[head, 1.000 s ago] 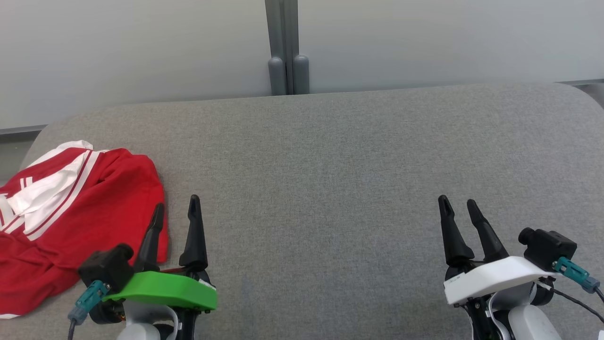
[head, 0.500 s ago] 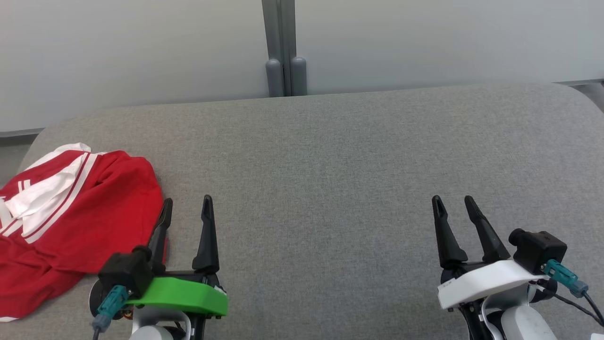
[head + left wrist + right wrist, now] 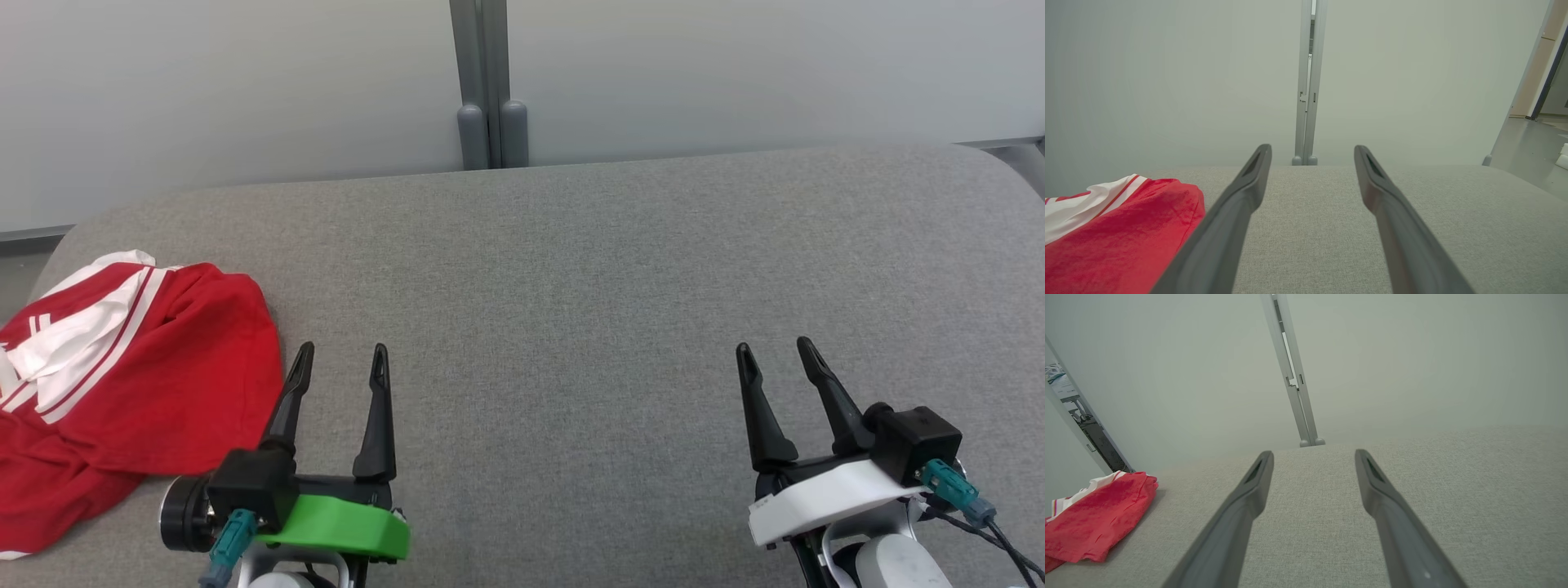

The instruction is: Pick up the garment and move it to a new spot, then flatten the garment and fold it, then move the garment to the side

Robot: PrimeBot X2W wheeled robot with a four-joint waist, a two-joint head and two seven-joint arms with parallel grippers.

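The garment (image 3: pixel 122 384) is red with white stripes and lies crumpled at the left end of the grey cushioned surface (image 3: pixel 571 286). It also shows at the lower left in the left wrist view (image 3: pixel 1118 232) and at the far left in the right wrist view (image 3: pixel 1094 514). My left gripper (image 3: pixel 343 359) is open, just right of the garment's edge, with nothing between its fingers. My right gripper (image 3: pixel 771 351) is open too, far to the right over bare cushion. Both point toward the back wall.
A pale wall with a grey vertical post (image 3: pixel 486 82) runs behind the cushion. The cushion's rounded corners fall off at the far left (image 3: pixel 73 237) and far right. A doorway and floor (image 3: pixel 1535 139) lie off to the right in the left wrist view.
My left gripper has moved right, off the garment's edge, and now stands beside it. The right gripper has drifted slightly left. The garment has not changed shape.
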